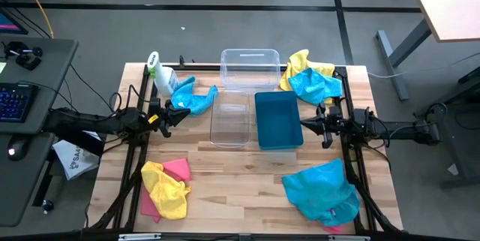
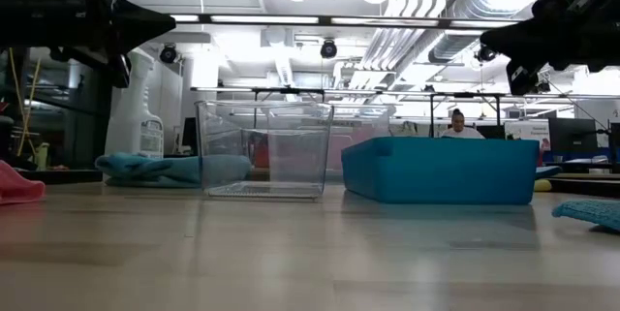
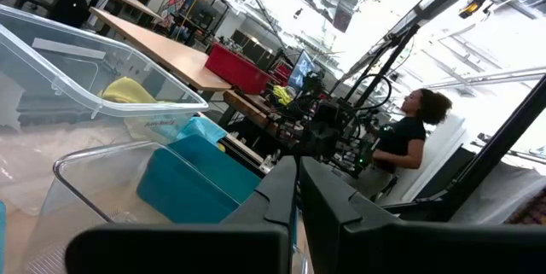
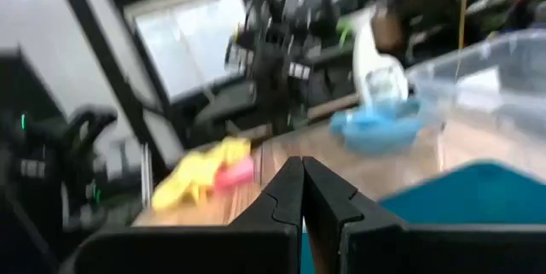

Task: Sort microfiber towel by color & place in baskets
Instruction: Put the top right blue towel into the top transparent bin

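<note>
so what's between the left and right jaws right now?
In the high view, two baskets lie between the left gripper and right gripper: a clear basket, then the teal basket beside it. Both look empty; both grippers' jaws are shut.

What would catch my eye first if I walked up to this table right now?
Probably the bright towels heaped near the corners: a yellow and pink pile at the front left, a big blue pile at the front right, and more at the back. In the middle sit three baskets, none holding a towel yet: a teal basket beside two clear ones. The left gripper and right gripper hang shut on either side of them.
</note>
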You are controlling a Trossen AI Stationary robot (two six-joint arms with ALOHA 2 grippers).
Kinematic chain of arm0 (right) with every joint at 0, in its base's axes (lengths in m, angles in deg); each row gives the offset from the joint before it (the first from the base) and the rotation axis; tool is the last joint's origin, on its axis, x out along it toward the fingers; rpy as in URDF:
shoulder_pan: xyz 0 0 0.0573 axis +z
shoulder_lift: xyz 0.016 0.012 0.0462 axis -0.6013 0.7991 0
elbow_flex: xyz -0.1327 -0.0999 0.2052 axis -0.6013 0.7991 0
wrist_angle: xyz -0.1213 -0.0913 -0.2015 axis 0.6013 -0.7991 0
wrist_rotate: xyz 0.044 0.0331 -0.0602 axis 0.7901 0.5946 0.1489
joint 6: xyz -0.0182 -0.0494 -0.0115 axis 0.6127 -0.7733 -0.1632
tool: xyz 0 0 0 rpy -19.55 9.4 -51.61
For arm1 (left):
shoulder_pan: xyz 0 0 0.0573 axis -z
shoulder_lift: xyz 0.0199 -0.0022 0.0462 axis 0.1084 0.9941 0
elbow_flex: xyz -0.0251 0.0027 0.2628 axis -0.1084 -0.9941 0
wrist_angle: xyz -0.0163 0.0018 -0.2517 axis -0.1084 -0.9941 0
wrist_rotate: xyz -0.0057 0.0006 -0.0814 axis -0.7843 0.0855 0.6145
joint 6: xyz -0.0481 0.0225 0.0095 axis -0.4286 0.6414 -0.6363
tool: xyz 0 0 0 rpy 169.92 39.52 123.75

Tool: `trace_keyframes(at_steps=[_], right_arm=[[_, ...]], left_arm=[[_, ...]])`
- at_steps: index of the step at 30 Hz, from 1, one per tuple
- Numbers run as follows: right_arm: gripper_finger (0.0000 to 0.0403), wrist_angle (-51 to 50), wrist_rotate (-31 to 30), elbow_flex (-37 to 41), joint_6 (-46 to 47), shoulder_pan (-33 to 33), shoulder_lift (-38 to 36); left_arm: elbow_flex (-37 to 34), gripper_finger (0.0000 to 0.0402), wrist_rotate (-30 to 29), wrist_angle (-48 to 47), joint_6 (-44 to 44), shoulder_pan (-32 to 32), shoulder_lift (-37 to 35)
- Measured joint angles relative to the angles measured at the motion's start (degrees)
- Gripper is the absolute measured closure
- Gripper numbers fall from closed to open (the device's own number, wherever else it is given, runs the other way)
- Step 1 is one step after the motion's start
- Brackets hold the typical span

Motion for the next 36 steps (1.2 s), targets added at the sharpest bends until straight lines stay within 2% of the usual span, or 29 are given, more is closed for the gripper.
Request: trace_keyframes(at_steps=[2, 5, 7, 8, 10, 11, 13, 15, 17, 18, 21, 25, 31, 36], right_arm=[[0.0402, 8.7, -5.0, 0.0, 6.3, 0.0, 0.0], [0.0402, 23.7, -21.4, 0.0, 17.0, 0.0, 0.1], [0.0402, 31.5, -30.8, -0.1, 15.4, -0.1, 1.0], [0.0402, 34.0, -33.1, -0.8, 13.4, -0.1, 2.0], [0.0402, 35.8, -31.6, -4.9, 9.1, -0.8, 5.1], [0.0402, 34.5, -29.6, -7.6, 7.4, -1.2, 7.0], [0.0402, 25.3, -28.0, -14.6, 5.1, -2.3, 12.5], [0.0402, 8.4, -32.1, -22.4, 4.8, -3.8, 18.5], [0.0399, -11.0, -38.3, -31.1, 10.3, -6.3, 24.7], [0.0395, -20.5, -39.3, -35.2, 13.4, -8.0, 27.8], [0.0360, -42.3, -35.9, -45.1, 19.5, -13.9, 37.5], [0.0278, -56.4, -29.2, -51.6, 23.0, -22.6, 49.6], [0.0154, -62.2, -14.7, -53.7, 30.5, -36.2, 65.2], [0.0105, -61.2, -7.0, -53.6, 32.1, -41.5, 73.6]], left_arm=[[0.0, 0.0394, 0.0, 0.0, 0.0, 0.0, 0.0], [0.0, 0.0394, 0.0, 0.0, 0.0, 0.0, 0.0], [0.0, 0.0394, 0.0, 0.0, 0.0, 0.0, 0.0], [0.0, 0.0394, 0.0, 0.0, 0.0, 0.0, 0.0], [0.0, 0.0394, 0.0, 0.0, 0.0, 0.0, 0.0], [0.0, 0.0394, 0.0, 0.0, 0.0, 0.0, 0.0], [0.0, 0.0394, 0.0, 0.0, 0.0, 0.0, 0.0], [0.0, 0.0394, 0.0, 0.0, 0.0, 0.0, 0.0], [0.0, 0.0394, 0.0, 0.0, 0.0, 0.0, 0.0], [0.0, 0.0394, 0.0, 0.0, 0.0, 0.0, 0.0], [0.0, 0.0394, 0.0, 0.0, 0.0, 0.0, 0.0], [0.0, 0.0394, 0.0, 0.0, 0.0, 0.0, 0.0], [0.0, 0.0394, 0.0, 0.0, 0.0, 0.0, 0.0], [0.0, 0.0394, 0.0, 0.0, 0.0, 0.0, 0.0]])
